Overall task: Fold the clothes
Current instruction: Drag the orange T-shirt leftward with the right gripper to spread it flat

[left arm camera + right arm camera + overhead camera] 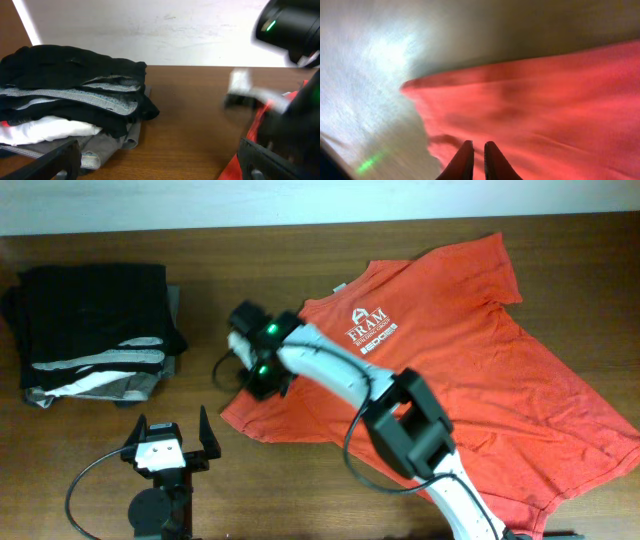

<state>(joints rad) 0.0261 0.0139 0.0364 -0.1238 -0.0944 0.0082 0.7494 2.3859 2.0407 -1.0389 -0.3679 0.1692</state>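
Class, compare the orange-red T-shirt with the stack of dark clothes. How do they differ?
The T-shirt lies spread open; the stack is folded. The T-shirt is one orange-red garment; the stack holds several, black, grey and white. The T-shirt covers more table than the stack. Both rest on the table.

The left arm (158,502) sits low at the near edge of the table. Its left gripper (172,430) points forward, level, with the fingers (47,162) spread wide apart. The right arm (335,370) reaches forward and across to the left, bent at the elbow, wrist tipped downward. The right gripper (478,152) holds its fingers nearly together, with only a thin slit between them.
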